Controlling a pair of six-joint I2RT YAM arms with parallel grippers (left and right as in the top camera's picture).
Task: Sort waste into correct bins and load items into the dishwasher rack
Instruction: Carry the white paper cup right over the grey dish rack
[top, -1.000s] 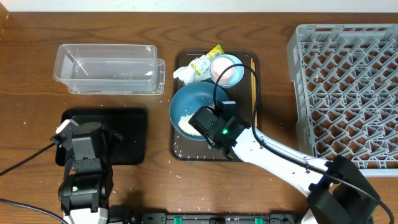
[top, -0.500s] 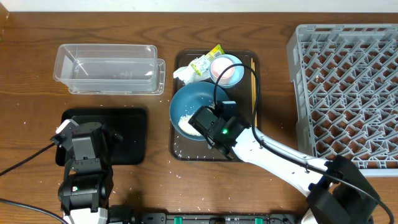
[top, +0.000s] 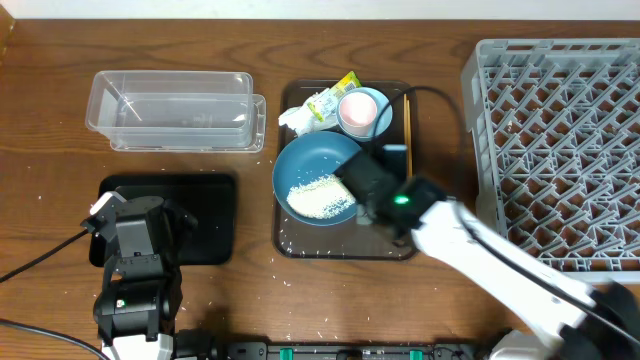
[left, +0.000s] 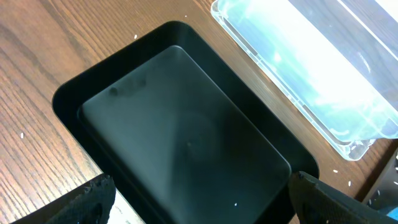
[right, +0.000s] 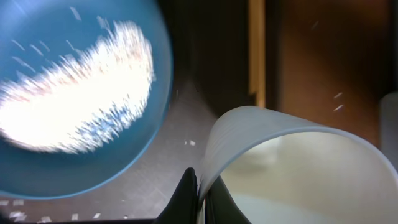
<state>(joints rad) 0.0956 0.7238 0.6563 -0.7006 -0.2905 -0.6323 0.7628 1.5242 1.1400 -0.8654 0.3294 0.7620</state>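
Pinching the rim of the white cup (right: 292, 155) beside the dark-blue dish (top: 305, 165)
Grey dishwasher rack (top: 560, 140) fills the right side; clear tub (top: 170, 110) and black tray (top: 215, 215) lie to the left. Between them the brown serving tray (top: 290, 243) carries the dish with the rice (top: 320, 197) heaped in it. Right gripper (right: 198, 188) is clamped tight on the cup's wall; left gripper (left: 202, 202) hangs spread wide above the black tray, holding nothing.
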